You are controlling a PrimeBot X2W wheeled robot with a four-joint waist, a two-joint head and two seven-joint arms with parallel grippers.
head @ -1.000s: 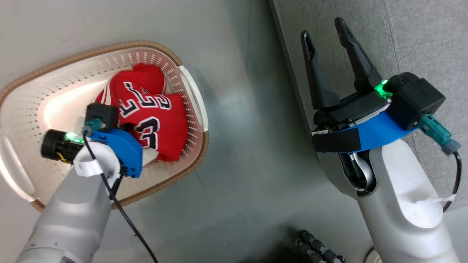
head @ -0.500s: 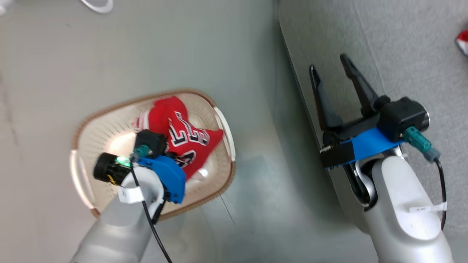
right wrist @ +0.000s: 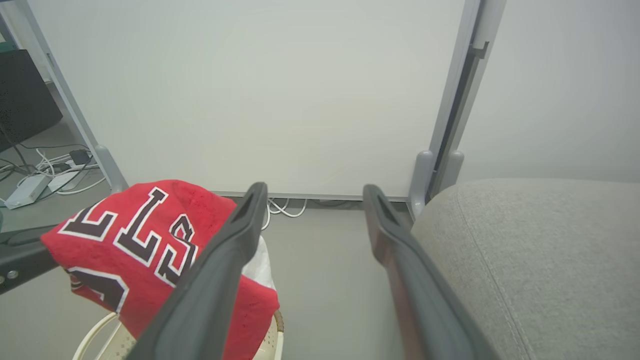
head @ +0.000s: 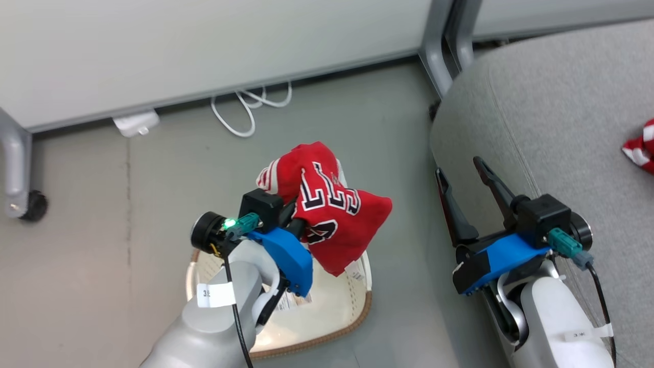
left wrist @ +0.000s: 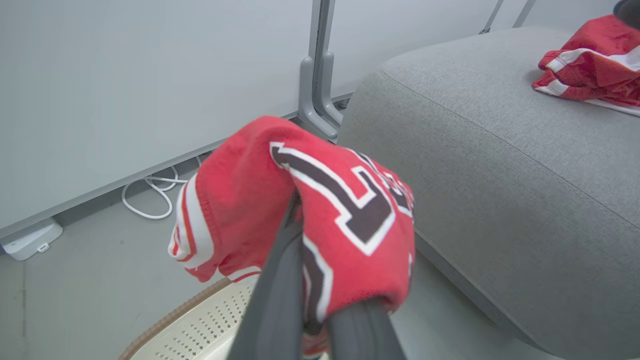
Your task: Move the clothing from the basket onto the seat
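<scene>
Two soft red sports garments: one jersey with black, white-edged lettering (head: 337, 220) and one white-striped piece (head: 639, 151), which lies on the one large grey fabric seat (head: 562, 112). One cream perforated plastic basket (head: 337, 306). One looped white cable (head: 245, 110) on the floor (head: 127, 204).

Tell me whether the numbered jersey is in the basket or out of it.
Out: the jersey hangs bunched in the shut left gripper, above the basket.
</scene>
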